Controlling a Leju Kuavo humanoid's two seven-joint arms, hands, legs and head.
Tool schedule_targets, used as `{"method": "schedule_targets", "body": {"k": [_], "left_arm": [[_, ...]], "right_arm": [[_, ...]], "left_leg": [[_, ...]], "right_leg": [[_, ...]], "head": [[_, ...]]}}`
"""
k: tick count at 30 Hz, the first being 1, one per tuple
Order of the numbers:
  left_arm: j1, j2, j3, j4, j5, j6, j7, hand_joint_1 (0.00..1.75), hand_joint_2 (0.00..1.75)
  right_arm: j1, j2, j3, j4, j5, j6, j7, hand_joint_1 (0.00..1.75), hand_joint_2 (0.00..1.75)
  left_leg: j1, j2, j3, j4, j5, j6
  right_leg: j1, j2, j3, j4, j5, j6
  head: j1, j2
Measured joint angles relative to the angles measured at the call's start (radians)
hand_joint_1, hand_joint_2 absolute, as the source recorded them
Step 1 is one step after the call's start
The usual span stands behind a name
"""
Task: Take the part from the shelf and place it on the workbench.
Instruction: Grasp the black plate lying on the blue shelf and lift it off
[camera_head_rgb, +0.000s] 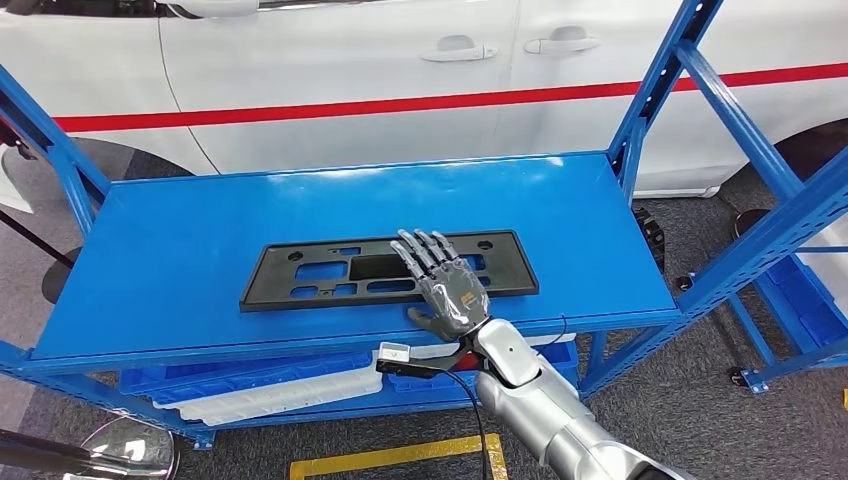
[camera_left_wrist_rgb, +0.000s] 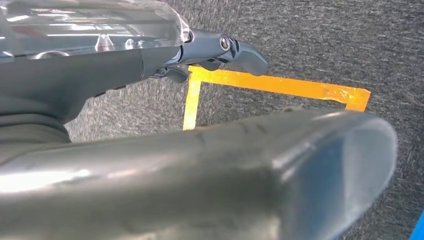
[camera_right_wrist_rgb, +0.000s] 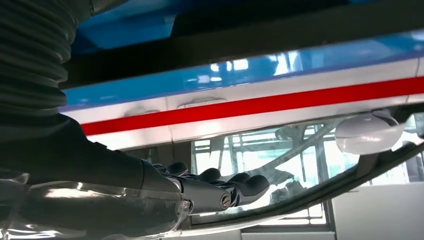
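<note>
The part (camera_head_rgb: 330, 275) is a long flat black plate with cut-outs, lying on the blue top shelf (camera_head_rgb: 180, 250). My right hand (camera_head_rgb: 445, 285) is stretched flat over the plate's right half, fingers straight and pointing away from me, with nothing in its grasp. I cannot tell whether it touches the plate. In the right wrist view the right hand (camera_right_wrist_rgb: 215, 187) shows straight fingers beside the dark part (camera_right_wrist_rgb: 260, 35) and the blue shelf (camera_right_wrist_rgb: 130, 20). My left hand (camera_left_wrist_rgb: 125, 75) hangs over grey carpet and holds nothing.
Blue shelf uprights (camera_head_rgb: 650, 90) stand at both ends, and a white car with a red stripe (camera_head_rgb: 350, 60) is right behind. Blue and white trays (camera_head_rgb: 270, 390) fill the lower shelf. Yellow floor tape (camera_head_rgb: 390, 458) runs in front, and blue bins (camera_head_rgb: 800, 300) sit at the right.
</note>
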Motion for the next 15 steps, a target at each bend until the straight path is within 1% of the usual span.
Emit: {"method": "schedule_targets", "body": {"k": [4,9,15], "left_arm": [[0.0,0.0,-0.008,0.001,0.0,0.0,0.0,0.0,0.0],[-0.001,0.001,-0.009,0.002,0.0,0.002,-0.001,0.0,0.0],[-0.001,0.004,-0.009,0.002,0.0,0.002,-0.003,0.0,0.0]], "right_arm": [[-0.002,0.02,0.0,0.031,0.123,0.0,0.044,0.0,1.75],[-0.031,0.041,0.001,0.092,0.214,-0.002,0.087,0.0,1.75],[-0.073,0.058,0.003,0.16,0.254,-0.003,0.108,0.0,1.75]], "left_leg": [[0.0,0.0,0.0,0.0,0.0,0.0],[0.0,0.0,0.0,0.001,0.0,0.0],[0.0,0.0,0.001,0.002,0.0,0.0]], "right_leg": [[-0.001,0.0,0.0,0.0,0.0,0.0],[-0.002,0.0,0.0,0.0,0.0,0.0],[-0.002,0.0,0.002,0.0,0.0,0.0]], "head": [[0.0,0.0],[0.0,0.0],[0.0,0.0]]}}
